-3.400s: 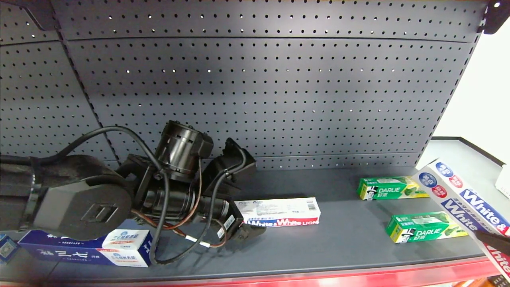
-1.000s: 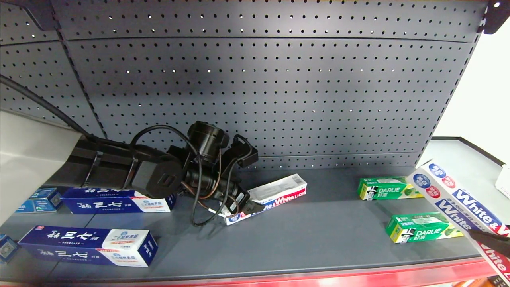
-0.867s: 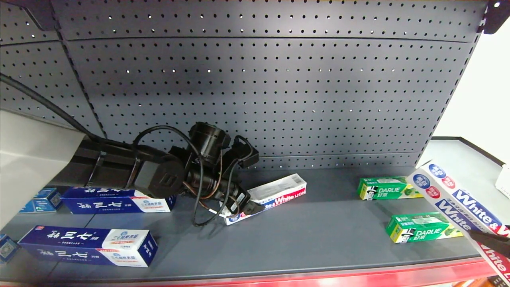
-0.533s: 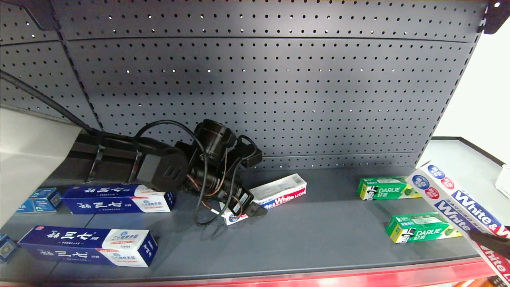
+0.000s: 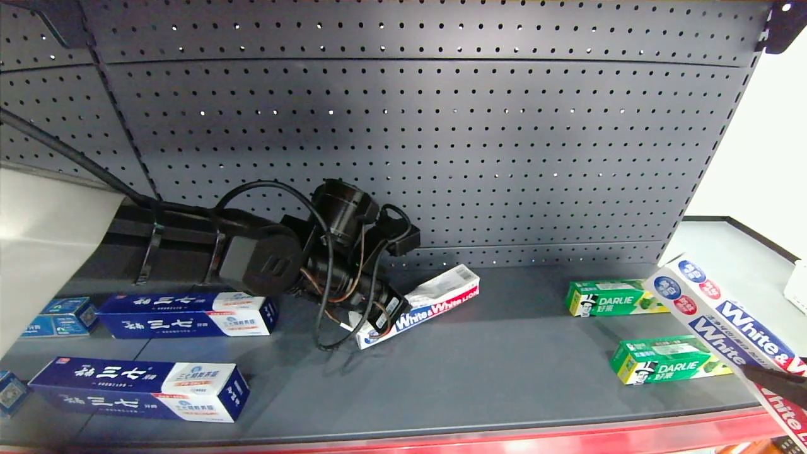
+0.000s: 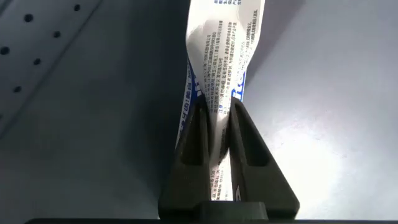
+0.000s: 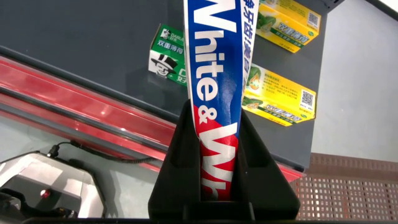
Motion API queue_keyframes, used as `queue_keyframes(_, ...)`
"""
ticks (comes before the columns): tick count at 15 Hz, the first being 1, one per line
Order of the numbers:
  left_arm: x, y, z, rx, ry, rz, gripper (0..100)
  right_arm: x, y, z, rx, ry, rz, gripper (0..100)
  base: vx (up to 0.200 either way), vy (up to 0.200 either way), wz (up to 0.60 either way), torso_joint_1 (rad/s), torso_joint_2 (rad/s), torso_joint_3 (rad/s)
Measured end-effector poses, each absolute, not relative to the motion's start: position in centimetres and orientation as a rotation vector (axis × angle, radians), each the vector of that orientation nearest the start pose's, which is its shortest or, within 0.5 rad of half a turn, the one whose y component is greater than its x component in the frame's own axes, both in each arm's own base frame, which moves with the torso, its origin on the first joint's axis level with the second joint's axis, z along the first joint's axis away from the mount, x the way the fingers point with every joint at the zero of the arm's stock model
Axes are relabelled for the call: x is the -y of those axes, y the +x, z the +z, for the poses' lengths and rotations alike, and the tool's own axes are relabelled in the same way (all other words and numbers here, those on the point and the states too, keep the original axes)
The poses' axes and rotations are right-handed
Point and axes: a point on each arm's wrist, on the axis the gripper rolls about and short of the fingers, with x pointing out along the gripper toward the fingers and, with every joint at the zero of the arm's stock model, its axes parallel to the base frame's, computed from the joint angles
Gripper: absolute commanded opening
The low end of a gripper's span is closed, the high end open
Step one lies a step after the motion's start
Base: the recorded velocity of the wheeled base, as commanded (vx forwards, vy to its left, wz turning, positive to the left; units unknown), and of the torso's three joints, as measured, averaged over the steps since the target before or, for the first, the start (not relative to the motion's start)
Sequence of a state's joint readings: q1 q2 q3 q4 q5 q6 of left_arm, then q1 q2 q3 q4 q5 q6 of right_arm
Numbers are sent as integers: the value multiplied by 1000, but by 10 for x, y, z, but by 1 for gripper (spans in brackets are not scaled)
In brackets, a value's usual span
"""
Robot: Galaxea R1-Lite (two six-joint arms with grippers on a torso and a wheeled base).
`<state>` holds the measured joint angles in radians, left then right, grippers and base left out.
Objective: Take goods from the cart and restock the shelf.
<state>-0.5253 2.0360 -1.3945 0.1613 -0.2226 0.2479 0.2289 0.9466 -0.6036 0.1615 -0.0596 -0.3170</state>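
A white toothpaste box [image 5: 423,304] with red and blue print lies slanted on the grey shelf [image 5: 492,378] near the pegboard back. My left gripper [image 5: 381,320] is shut on its near end. In the left wrist view that box [image 6: 219,68] is pinched and squeezed between the two black fingers [image 6: 194,140], and my left gripper [image 6: 214,140] holds it just above the shelf floor. At the shelf's right front corner my right gripper [image 5: 778,381] is shut on a second white, blue and red toothpaste box [image 5: 725,321]. The right wrist view has this box [image 7: 219,68] rising from my right gripper [image 7: 219,155].
Two long blue toothpaste boxes [image 5: 189,313] [image 5: 139,388] lie at the left, with a small blue box [image 5: 60,315] beside them. Two green boxes [image 5: 610,296] [image 5: 668,358] lie at the right. The shelf has a red front edge [image 5: 504,438]; the middle floor is bare.
My left arm has pushed deeper and to the right along the shelf. The box in it has swung from flat and parallel to the front edge to a slant, its far end nearer the pegboard.
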Motion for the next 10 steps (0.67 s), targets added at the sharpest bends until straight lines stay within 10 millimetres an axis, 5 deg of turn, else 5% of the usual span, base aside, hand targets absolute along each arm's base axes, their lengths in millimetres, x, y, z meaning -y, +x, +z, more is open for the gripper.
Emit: queue_keyframes(10,210,298,191,-874,50,-818,0,-23,101,206,-470,-383,247,0,0,0,0,0,0,0)
